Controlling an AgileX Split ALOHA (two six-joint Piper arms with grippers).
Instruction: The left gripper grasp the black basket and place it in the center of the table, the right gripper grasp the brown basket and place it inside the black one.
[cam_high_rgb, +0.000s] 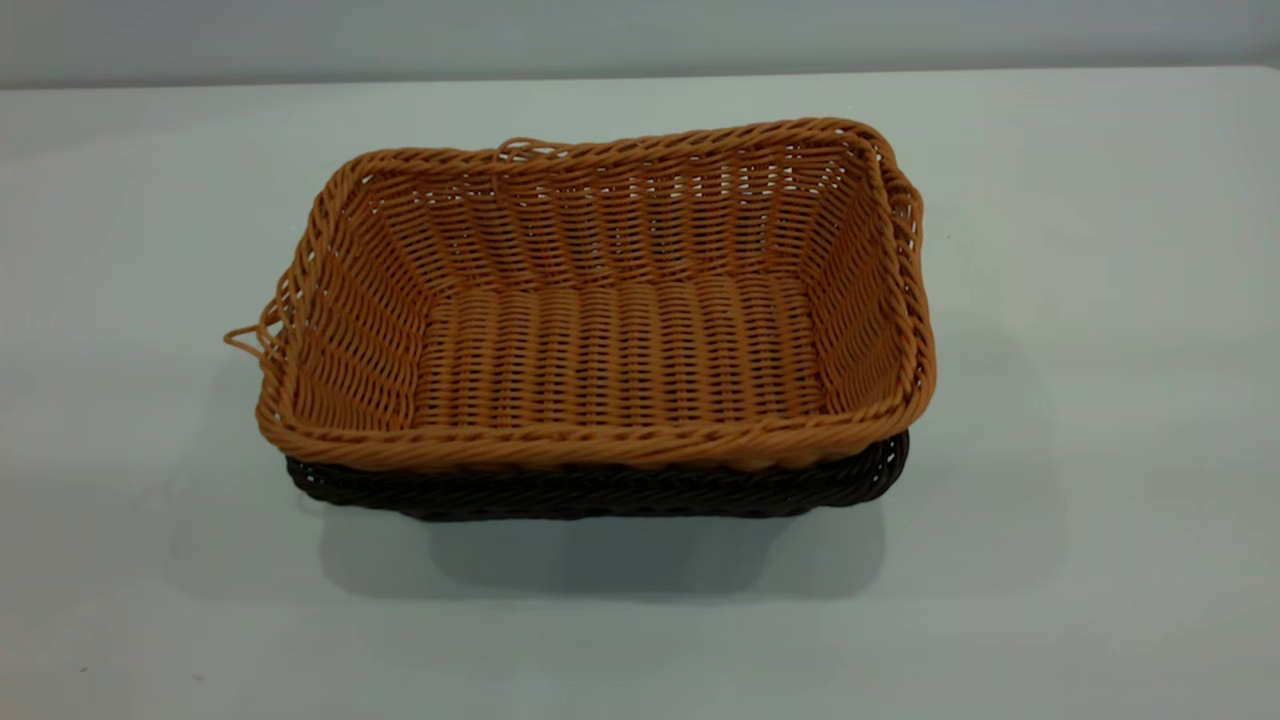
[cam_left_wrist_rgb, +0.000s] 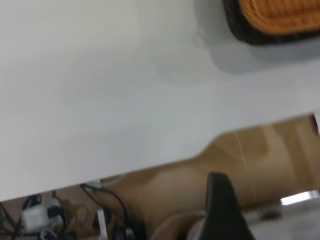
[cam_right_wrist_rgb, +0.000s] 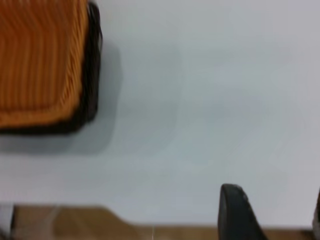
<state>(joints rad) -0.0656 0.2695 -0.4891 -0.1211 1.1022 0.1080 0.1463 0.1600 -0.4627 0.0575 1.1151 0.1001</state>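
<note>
The brown basket (cam_high_rgb: 610, 330) sits nested inside the black basket (cam_high_rgb: 600, 492) in the middle of the white table (cam_high_rgb: 1100, 400). Only the black basket's rim and lower front show beneath it. Neither gripper shows in the exterior view. The left wrist view shows the baskets' corner (cam_left_wrist_rgb: 280, 20) far off. The left gripper (cam_left_wrist_rgb: 272, 212) hangs past the table edge; one dark finger (cam_left_wrist_rgb: 225, 210) shows with nothing against it. The right wrist view shows the nested baskets (cam_right_wrist_rgb: 40, 60) close by. The right gripper (cam_right_wrist_rgb: 272, 207) is half open and empty at the table edge.
Loose wicker loops stick out at the brown basket's left side (cam_high_rgb: 250, 340) and back rim (cam_high_rgb: 525, 150). Bare white tabletop lies all round the baskets. Below the table edge the left wrist view shows cables and plugs (cam_left_wrist_rgb: 45, 217) on a wooden floor.
</note>
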